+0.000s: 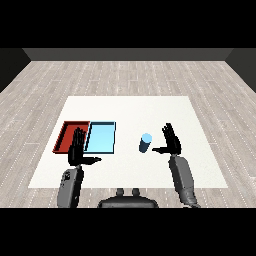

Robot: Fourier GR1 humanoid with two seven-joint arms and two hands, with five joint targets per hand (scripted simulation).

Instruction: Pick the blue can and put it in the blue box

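Note:
A blue can [145,142] stands upright on the white table [150,110], right of the light blue tray [101,137]. My right hand [171,141] is just to the right of the can, a small gap away, fingers straight and thumb pointing toward it, open. My left hand [77,149] hovers over the near edges of the red tray [69,131] and the light blue tray, fingers straight up, open and holding nothing.
The red tray and the light blue tray lie side by side at the table's left. Both trays hold nothing. Grey wood floor surrounds the table.

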